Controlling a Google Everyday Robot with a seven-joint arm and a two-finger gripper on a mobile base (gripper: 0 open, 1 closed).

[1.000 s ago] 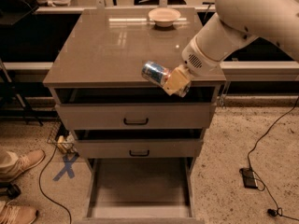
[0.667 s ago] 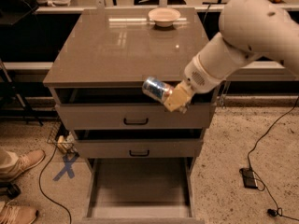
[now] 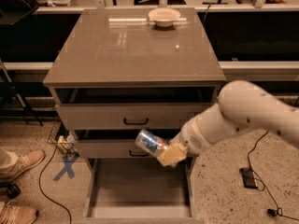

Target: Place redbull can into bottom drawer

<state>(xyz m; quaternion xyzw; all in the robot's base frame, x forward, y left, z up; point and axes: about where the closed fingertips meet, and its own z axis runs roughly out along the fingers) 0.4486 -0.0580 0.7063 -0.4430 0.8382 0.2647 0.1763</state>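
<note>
The redbull can (image 3: 150, 143), blue and silver, is held tilted on its side in front of the middle drawer (image 3: 107, 149). My gripper (image 3: 164, 152) is shut on the can, with tan fingers (image 3: 172, 155) at its right end. The white arm (image 3: 243, 113) comes in from the right. The bottom drawer (image 3: 138, 190) is pulled open below, and the can hangs above its plain grey floor, toward the right side.
A cream bowl (image 3: 164, 17) sits at the back of the taupe cabinet top (image 3: 131, 50). The top drawer (image 3: 136, 116) has a black handle. Shoes (image 3: 18, 164) and cables lie on the floor at left; a black box (image 3: 248, 178) lies at right.
The arm has lowered the can from the cabinet's top edge down past the top drawer to the level of the middle drawer, above the open bottom drawer.
</note>
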